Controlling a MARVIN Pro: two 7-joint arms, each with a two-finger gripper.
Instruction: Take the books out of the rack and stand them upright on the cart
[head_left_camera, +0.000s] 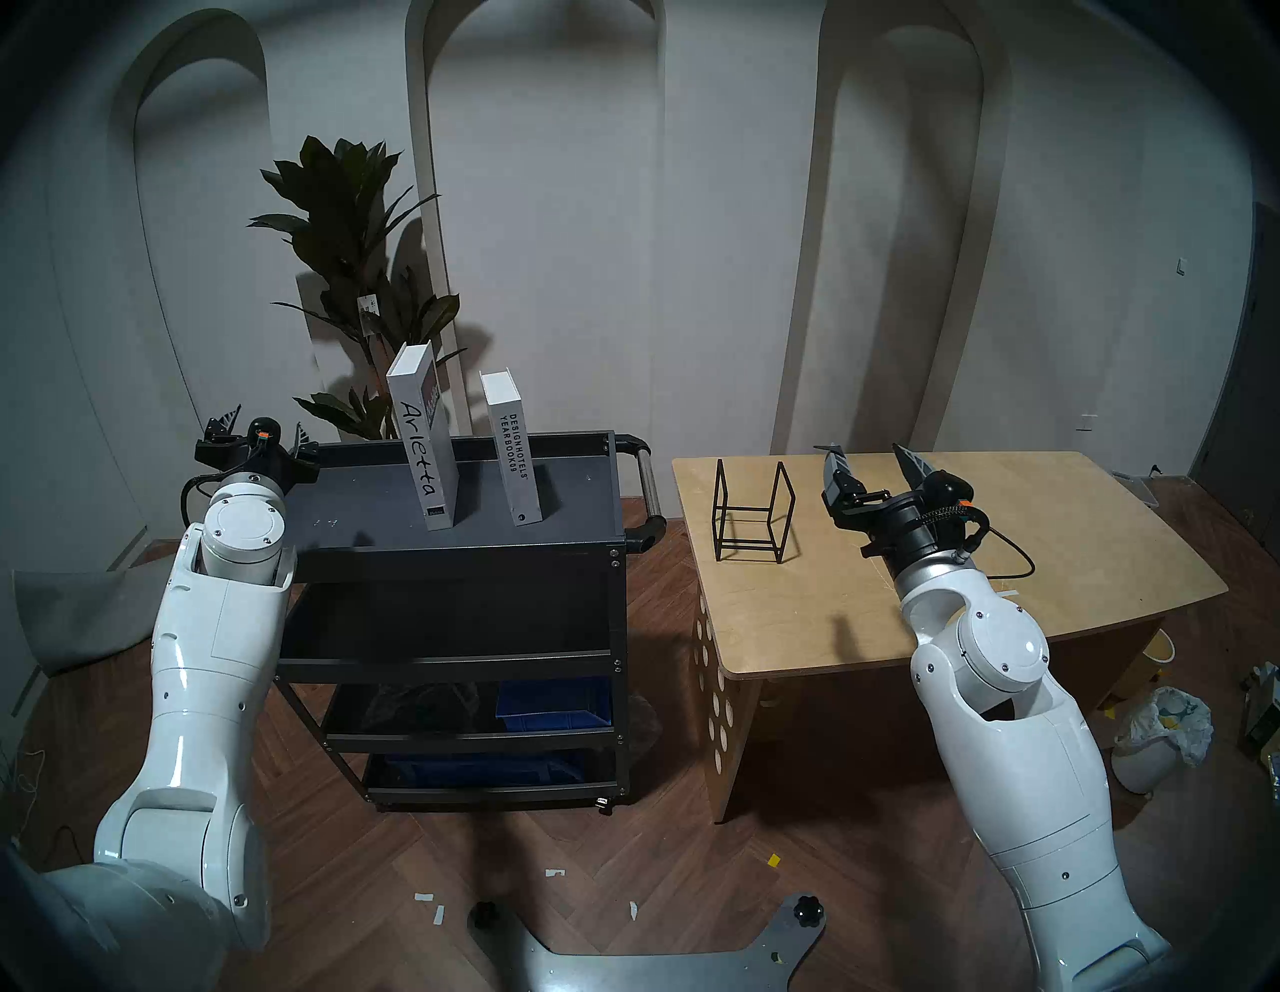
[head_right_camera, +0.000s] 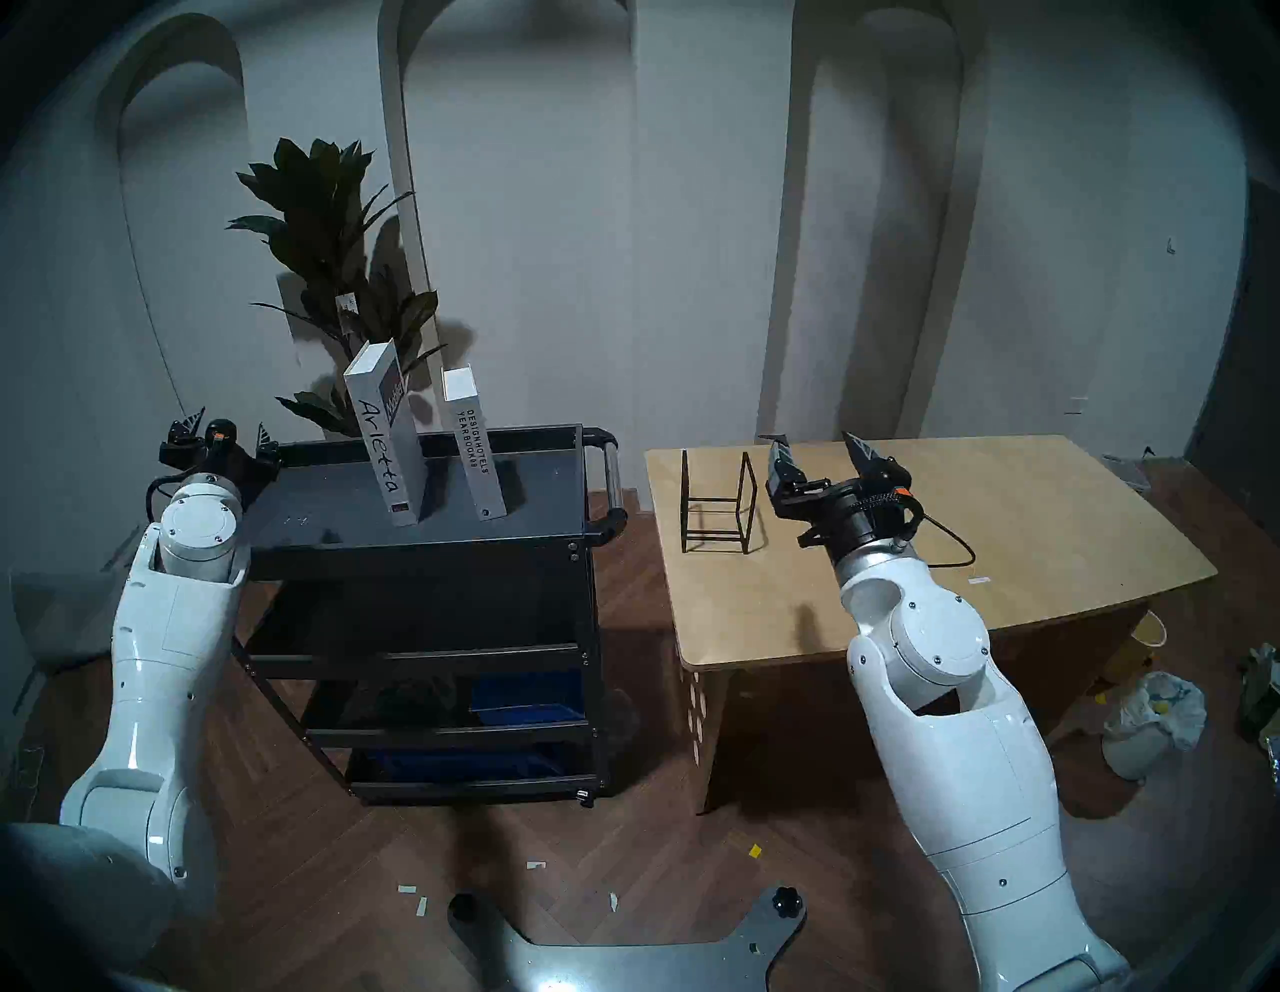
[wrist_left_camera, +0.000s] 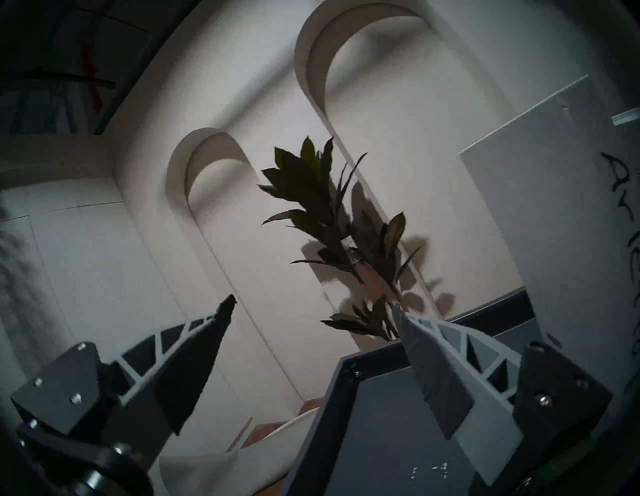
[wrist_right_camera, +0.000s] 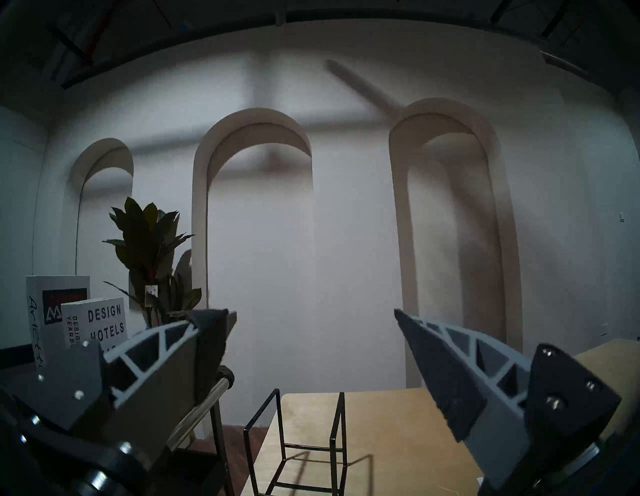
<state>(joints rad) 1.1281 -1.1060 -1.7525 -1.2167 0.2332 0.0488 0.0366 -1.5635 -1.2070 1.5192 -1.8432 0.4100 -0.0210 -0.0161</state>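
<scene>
A: State the position of the cart (head_left_camera: 457, 554).

B: The cart stands left of the desk (head_left_camera: 970, 603), its silver-bar handle facing the desk's near-left edge. Its top tray carries both books.

A: Book positions, relative to the cart?

B: The Arletta book (head_left_camera: 422, 443) stands on end near the middle of the top tray, spine toward the head camera. The Yearbook (head_left_camera: 511, 450) also stands on end, just to its right, on the handle side. A gap separates the two; they do not touch.

A: And the rack (head_left_camera: 753, 511)?

B: It sits on the desk, right of the cart handle, with nothing inside its wire frame.

A: Left claw (head_left_camera: 265, 436) status?

B: It hovers at the cart's far-left corner, well above the top tray rim. The fingers are spread wide with nothing between them. In its wrist view the Arletta book's cover lies at the right, clear of the fingers.

A: Right claw (head_left_camera: 869, 454) status?

B: It is above the desk, right of the rack and well apart from the cart. The fingers are spread wide and hold nothing.
</scene>
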